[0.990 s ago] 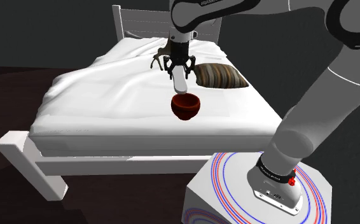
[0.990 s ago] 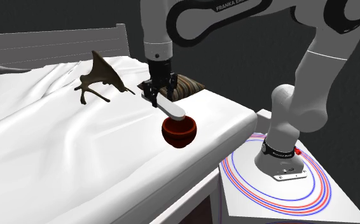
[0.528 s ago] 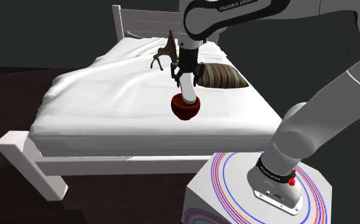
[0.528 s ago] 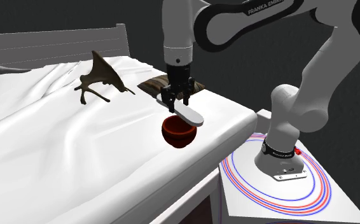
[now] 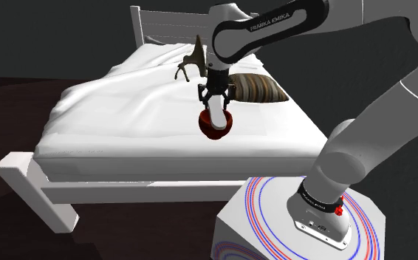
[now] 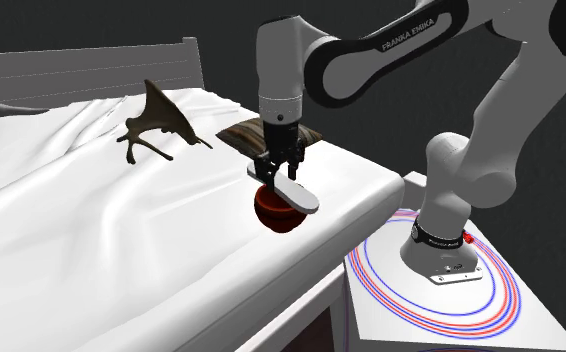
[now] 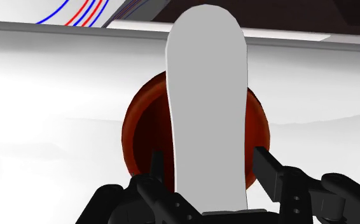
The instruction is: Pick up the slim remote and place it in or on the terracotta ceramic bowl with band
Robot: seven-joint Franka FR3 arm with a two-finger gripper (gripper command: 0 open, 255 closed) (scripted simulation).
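Note:
A slim, plain white remote [image 7: 205, 108] is clasped at one end by my black gripper [image 7: 208, 173], which is shut on it. The remote [image 6: 293, 194] is held over the dark red bowl [image 6: 276, 212], which sits on the white bed; whether it touches the rim I cannot tell. In the shoulder view the gripper [image 5: 214, 97] hangs straight over the bowl [image 5: 215, 126], with the remote [image 5: 216, 115] reaching down over its mouth. In the wrist view the bowl [image 7: 144, 124] shows on both sides of the remote.
The white bed [image 5: 126, 111] has a slatted headboard [image 5: 156, 26]. A brown antler-like ornament [image 6: 151, 125] lies further up the bed, and a striped brown cushion [image 5: 258, 87] sits just behind the bowl. My stand [image 5: 303, 221] is beside the bed.
The gripper has carried the remote towards the stand side of the bed and down, from beside and above the bowl to right over its mouth. The fingers stayed shut on the remote.

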